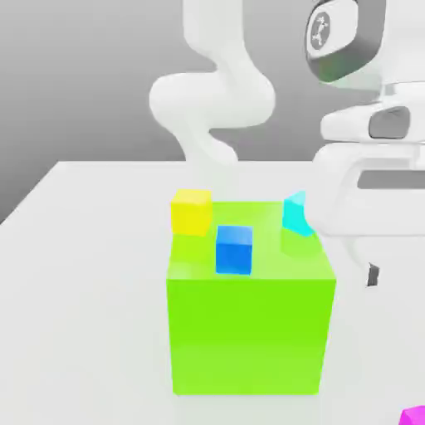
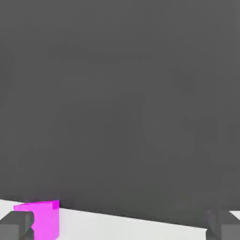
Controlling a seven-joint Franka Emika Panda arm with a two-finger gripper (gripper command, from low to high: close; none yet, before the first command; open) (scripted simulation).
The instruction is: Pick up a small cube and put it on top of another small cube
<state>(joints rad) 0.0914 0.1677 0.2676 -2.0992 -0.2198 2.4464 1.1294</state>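
Note:
The small magenta cube point(image 1: 413, 417) lies on the white table at the bottom right corner of the exterior view, partly cut off by the frame edge. In the hand view the same magenta cube point(image 2: 41, 219) sits just beside one grey fingertip point(image 2: 16, 226). My gripper point(image 2: 119, 228) is open, its two fingertips far apart with nothing between them. In the exterior view the white hand point(image 1: 373, 191) hangs to the right of the big lime-green cube point(image 1: 249, 324), with one dark fingertip point(image 1: 373, 274) showing, above and behind the magenta cube.
On top of the lime-green cube stand a yellow cube point(image 1: 192, 212), a blue cube point(image 1: 234, 249) and a cyan cube point(image 1: 295, 214). The white table point(image 1: 83, 274) stretches to the exterior view's left. The arm's white links point(image 1: 216, 91) rise behind.

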